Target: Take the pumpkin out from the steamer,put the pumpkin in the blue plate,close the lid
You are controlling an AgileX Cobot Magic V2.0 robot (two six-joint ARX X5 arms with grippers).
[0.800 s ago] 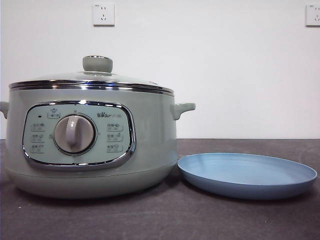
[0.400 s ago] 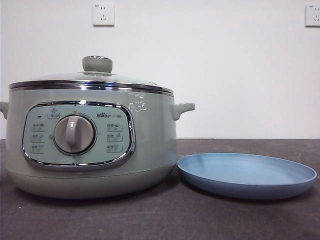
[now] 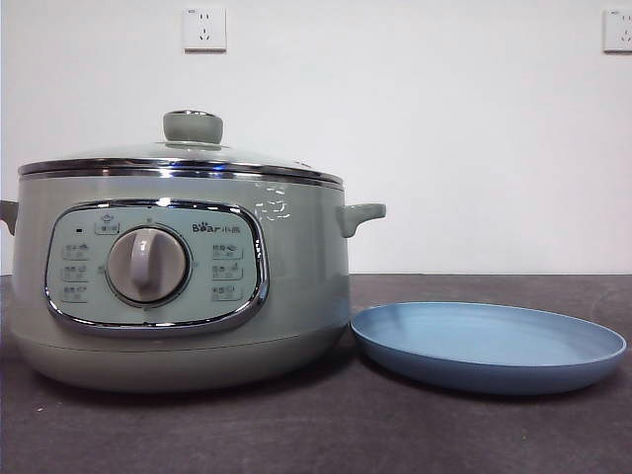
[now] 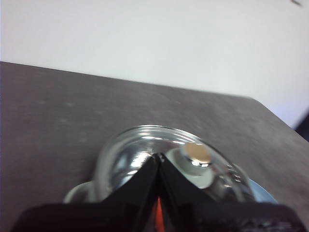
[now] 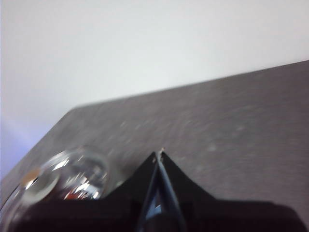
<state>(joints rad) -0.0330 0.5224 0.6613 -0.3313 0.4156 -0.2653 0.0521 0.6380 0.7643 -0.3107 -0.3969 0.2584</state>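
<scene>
The sage-green steamer point(image 3: 296, 286) stands at the table's left with its glass lid point(image 3: 178, 158) shut on it, green knob point(image 3: 193, 126) on top. To its right lies the blue plate point(image 3: 489, 341), with nothing on it. The steamer's wall hides the pumpkin in the front view. In the right wrist view a small orange-red patch point(image 5: 73, 195) shows through the glass. My left gripper point(image 4: 158, 157) hangs shut above and in front of the lid point(image 4: 140, 150). Shut too, my right gripper point(image 5: 159, 153) is off to the lid's point(image 5: 72, 174) side. Neither arm shows in the front view.
The dark table point(image 3: 326, 434) runs on in front of the steamer and plate. A white wall with two sockets point(image 3: 203, 29) is behind. The steamer's side handle point(image 3: 360, 214) sticks out toward the plate.
</scene>
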